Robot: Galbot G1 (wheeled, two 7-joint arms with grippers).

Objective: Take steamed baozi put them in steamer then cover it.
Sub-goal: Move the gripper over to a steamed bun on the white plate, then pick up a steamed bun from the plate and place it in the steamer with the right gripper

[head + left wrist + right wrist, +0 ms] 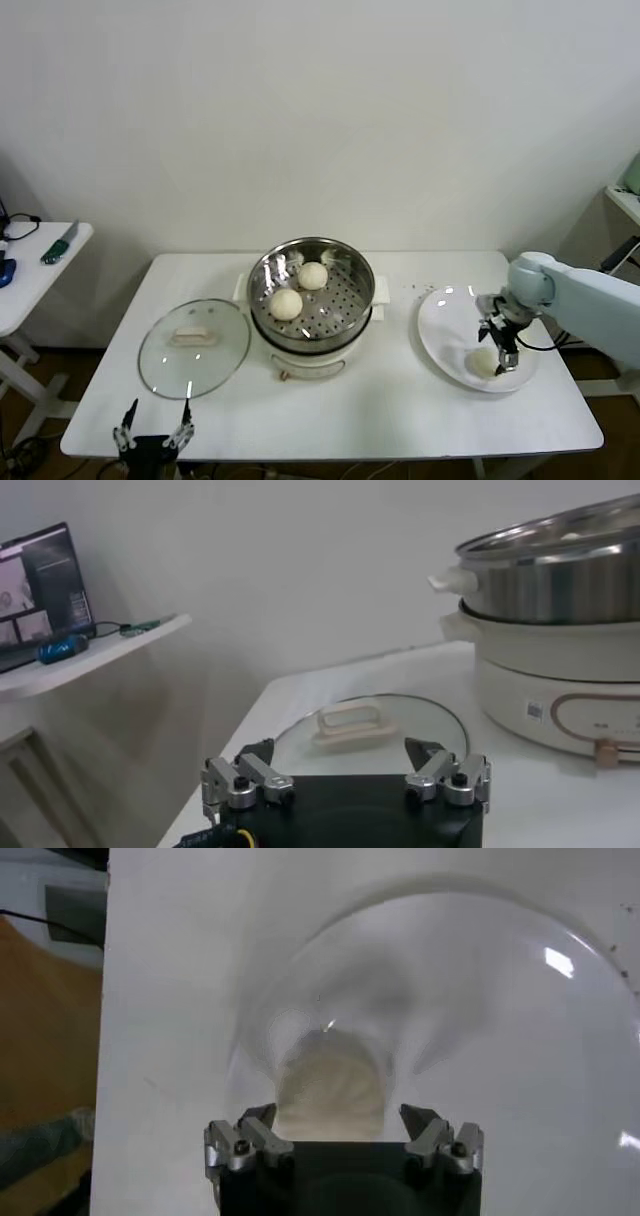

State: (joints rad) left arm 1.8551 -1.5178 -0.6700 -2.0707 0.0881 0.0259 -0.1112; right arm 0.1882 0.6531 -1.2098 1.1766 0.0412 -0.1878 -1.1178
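- Left gripper (pixel 152 434) at table's (pixel 400 420) near edge, jaws wide, empty.
- Cover (pixel 194 347) flat beside steamer (pixel 311 292); two smooth cream baozi (pixel 286 303) inside.
- Right gripper (pixel 497 349) jaws wide over bun (pixel 481 362) on plate (pixel 440 320).

Your open right gripper (pixel 503 352) sits low over the flat white plate (pixel 445 330), straddling the cream-white bun (pixel 483 362) there, with bare plate all around. The round stainless-steel steamer (pixel 345 312) stands uncovered, two buns (pixel 286 303) filling its left half and the right half free. Watch the round glass lid (pixel 194 347), flat just left of it. Bare white tabletop (pixel 390 400) separates steamer and plate.
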